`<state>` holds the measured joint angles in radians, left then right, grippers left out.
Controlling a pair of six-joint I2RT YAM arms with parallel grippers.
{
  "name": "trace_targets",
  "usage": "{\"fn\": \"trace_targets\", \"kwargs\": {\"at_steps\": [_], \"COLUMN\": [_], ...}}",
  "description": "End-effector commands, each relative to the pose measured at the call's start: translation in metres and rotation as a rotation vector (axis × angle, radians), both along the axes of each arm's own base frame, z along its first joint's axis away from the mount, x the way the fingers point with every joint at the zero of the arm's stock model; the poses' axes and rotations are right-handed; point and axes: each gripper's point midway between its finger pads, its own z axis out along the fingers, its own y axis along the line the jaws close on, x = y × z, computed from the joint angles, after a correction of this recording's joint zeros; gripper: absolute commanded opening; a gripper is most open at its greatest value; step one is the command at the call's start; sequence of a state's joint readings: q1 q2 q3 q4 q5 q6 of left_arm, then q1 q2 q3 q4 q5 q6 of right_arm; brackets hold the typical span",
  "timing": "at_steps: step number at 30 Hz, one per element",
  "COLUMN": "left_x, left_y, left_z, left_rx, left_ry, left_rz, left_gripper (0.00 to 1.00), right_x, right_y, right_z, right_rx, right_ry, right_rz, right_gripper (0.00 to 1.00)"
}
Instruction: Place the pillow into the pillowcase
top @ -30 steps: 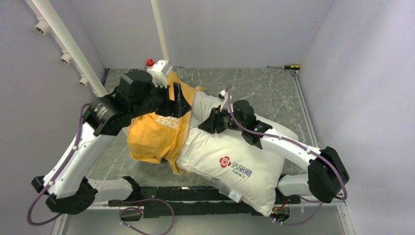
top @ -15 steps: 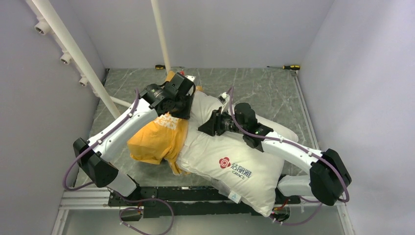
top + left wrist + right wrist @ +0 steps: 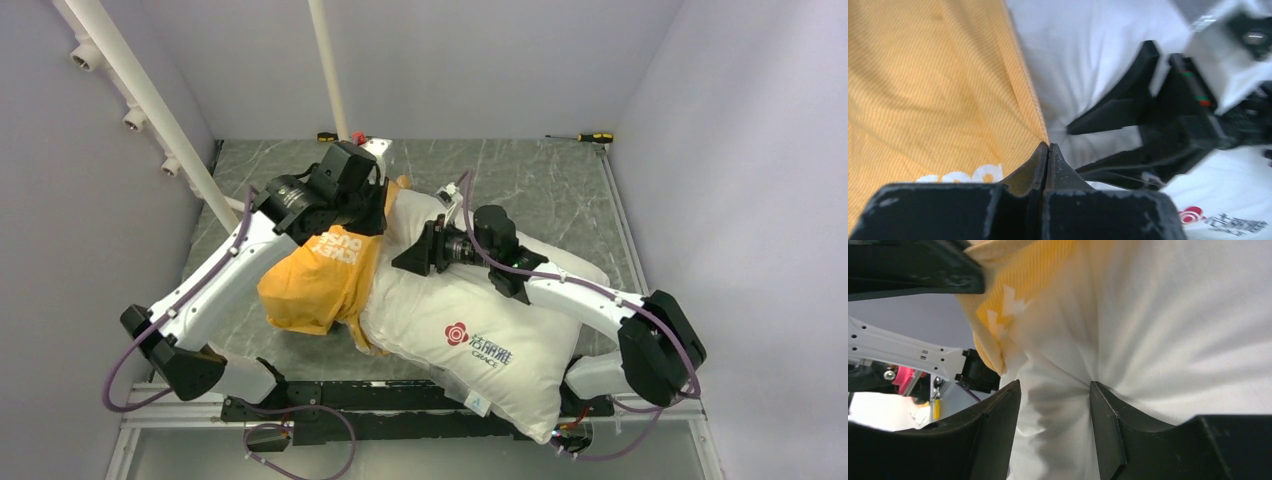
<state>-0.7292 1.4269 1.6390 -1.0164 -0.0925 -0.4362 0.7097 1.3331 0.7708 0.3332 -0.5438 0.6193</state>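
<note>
The plump white pillow (image 3: pixel 470 310) lies slantwise on the table, its red logo (image 3: pixel 458 333) facing up. The yellow-orange pillowcase (image 3: pixel 320 275) covers its far left end. My left gripper (image 3: pixel 379 222) is at the case's open edge, on top of the pillow. In the left wrist view its jaws (image 3: pixel 1048 146) are pressed together, with the pillowcase (image 3: pixel 933 85) hem running into the tips. My right gripper (image 3: pixel 410 258) presses into the pillow just right of that edge. Its fingers (image 3: pixel 1054 385) stand apart, a puckered fold of pillow (image 3: pixel 1168 315) between them.
Two screwdrivers lie at the back wall, one (image 3: pixel 327 136) behind the left arm and one (image 3: pixel 592 137) at the far right. White pipes (image 3: pixel 140 95) cross the left wall. A black rail (image 3: pixel 350 400) runs along the near edge. Grey walls close in both sides.
The left arm has dropped toward the pillowcase's open edge and its jaws have gone from wide open to shut there. The right gripper's fingers have spread wider on the pillow.
</note>
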Motion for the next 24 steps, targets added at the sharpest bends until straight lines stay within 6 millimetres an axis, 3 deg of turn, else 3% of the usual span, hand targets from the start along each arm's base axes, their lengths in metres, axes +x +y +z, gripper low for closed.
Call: {"fn": "trace_targets", "kwargs": {"at_steps": [1,7,13,18,24], "left_x": [-0.018,-0.048,-0.08,-0.105,-0.13], "left_y": [-0.028,-0.064,-0.123,-0.169,-0.204], "left_z": [0.078,0.124,0.15,0.189,0.223], "left_rx": [-0.265,-0.469,-0.511,-0.603,-0.718], "left_ry": [-0.129,-0.115,-0.162,-0.216,-0.253], "left_rz": [-0.146,-0.323,-0.507,-0.632,-0.731], "left_gripper": [0.0,0.0,0.0,0.0,0.0], "right_x": [-0.007,0.019,0.038,0.031,0.041], "right_y": [0.018,0.032,0.043,0.04,0.028], "right_z": [0.0,0.001,0.037,0.073,0.089], "right_rx": [0.039,0.097,0.25,0.404,0.424], "right_ry": [0.07,0.072,0.031,0.009,-0.038], "right_rz": [0.065,0.018,0.012,0.052,-0.046], "right_gripper": [0.57,0.45,0.41,0.35,0.32]}}
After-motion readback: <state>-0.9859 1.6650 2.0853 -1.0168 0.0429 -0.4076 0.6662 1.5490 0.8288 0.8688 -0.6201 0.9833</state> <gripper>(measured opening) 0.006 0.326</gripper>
